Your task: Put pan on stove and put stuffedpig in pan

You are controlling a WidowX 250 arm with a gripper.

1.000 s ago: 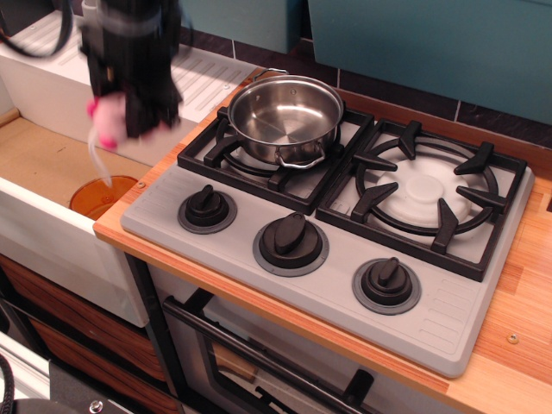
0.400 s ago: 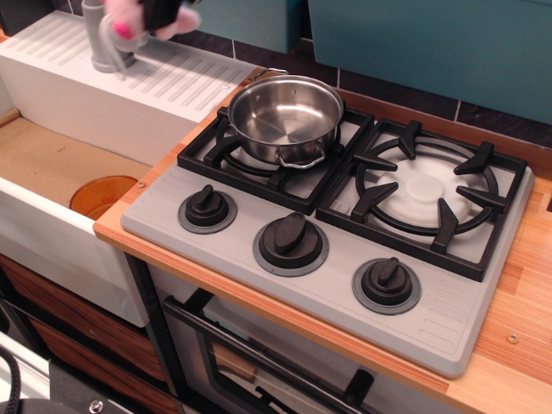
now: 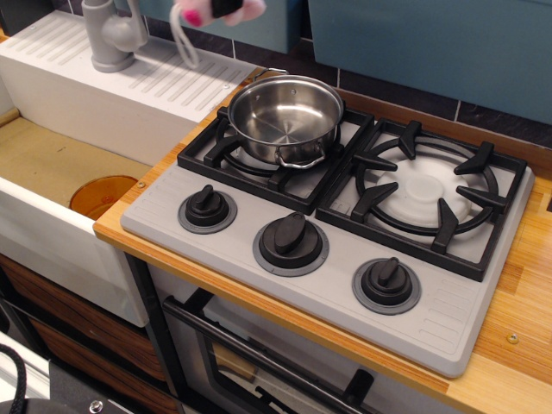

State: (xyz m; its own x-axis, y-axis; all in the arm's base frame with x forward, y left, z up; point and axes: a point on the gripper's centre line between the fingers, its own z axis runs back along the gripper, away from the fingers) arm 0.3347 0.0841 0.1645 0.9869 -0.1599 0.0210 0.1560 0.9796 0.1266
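Observation:
The shiny steel pan stands on the left burner of the grey stove, empty inside. The pale pink stuffedpig hangs in the air at the top edge of the view, up and to the left of the pan, with its white string tag dangling below. Only a black tip of my gripper shows at the top edge, shut on the pig; the rest is out of view. The right burner has nothing on it.
A white sink with an orange dish in it lies to the left, with a grey faucet and ribbed drainboard behind. Wooden counter surrounds the stove. Three black knobs run along the front; an oven handle is below.
My gripper has carried the pig up and to the right, from over the sink past the faucet to the top edge near the pan. The pan has not moved.

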